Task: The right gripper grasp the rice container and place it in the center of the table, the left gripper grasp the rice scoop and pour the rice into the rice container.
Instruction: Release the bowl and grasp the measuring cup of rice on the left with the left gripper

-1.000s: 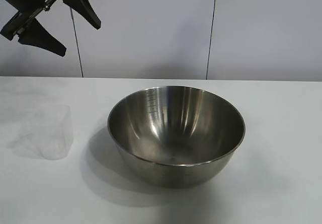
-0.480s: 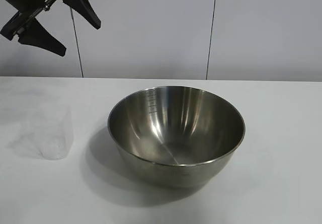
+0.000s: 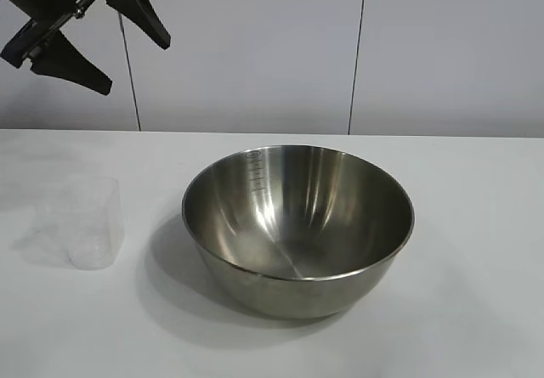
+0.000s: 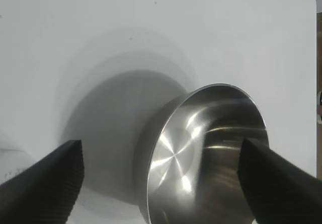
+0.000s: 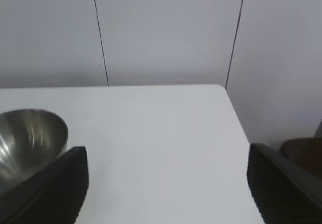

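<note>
The rice container (image 3: 297,225), a large shiny steel bowl with marks inside, stands upright in the middle of the white table (image 3: 476,225). It also shows in the left wrist view (image 4: 201,153) and at the edge of the right wrist view (image 5: 30,133). The rice scoop (image 3: 89,223), a frosted plastic cup, stands upright left of the bowl, apart from it. My left gripper (image 3: 138,69) hangs high above the table's far left, open and empty (image 4: 161,148). My right gripper (image 5: 166,153) is open and empty over bare table beside the bowl, out of the exterior view. I cannot make out any rice.
A grey panelled wall (image 3: 255,47) runs behind the table. The table's far corner and side edge (image 5: 236,118) show in the right wrist view. White tabletop lies to the right of the bowl and in front of it.
The bowl's reflections shift slightly, as if it rocks in place. The left gripper and the cup have not moved.
</note>
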